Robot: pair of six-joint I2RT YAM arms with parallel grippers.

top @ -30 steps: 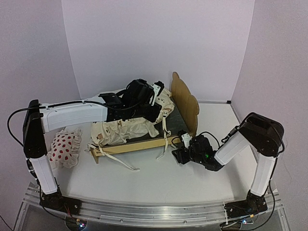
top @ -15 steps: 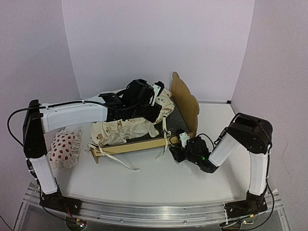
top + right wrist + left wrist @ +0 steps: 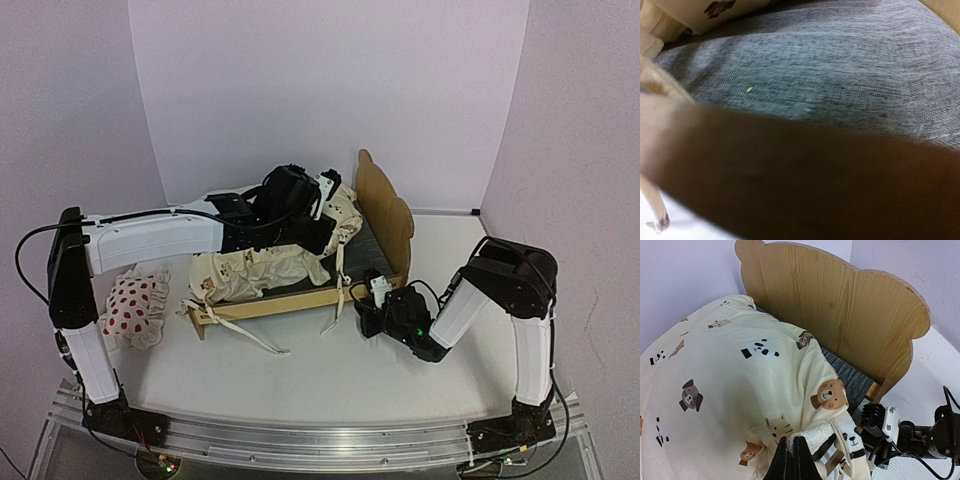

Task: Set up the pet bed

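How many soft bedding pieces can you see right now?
2. The cream bear-print cushion lies bunched on the pet bed; the red-spotted pillow sits on the table, beside the bed's foot end. More could be hidden under the cushion.

White-shelled arms (image 3: 150, 235), black joints (image 3: 70, 280), looping black cables (image 3: 24, 262)

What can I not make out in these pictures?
- Right wrist view: a blurred brown band fills the lower half; the right fingers and anything they grip are not shown there.
- Top view: the left arm's wrist hides the left fingers on the cream cushion printed with animal faces.
- Left wrist view: that cushion covers most of the dark grey fabric base of the light plywood pet bed.
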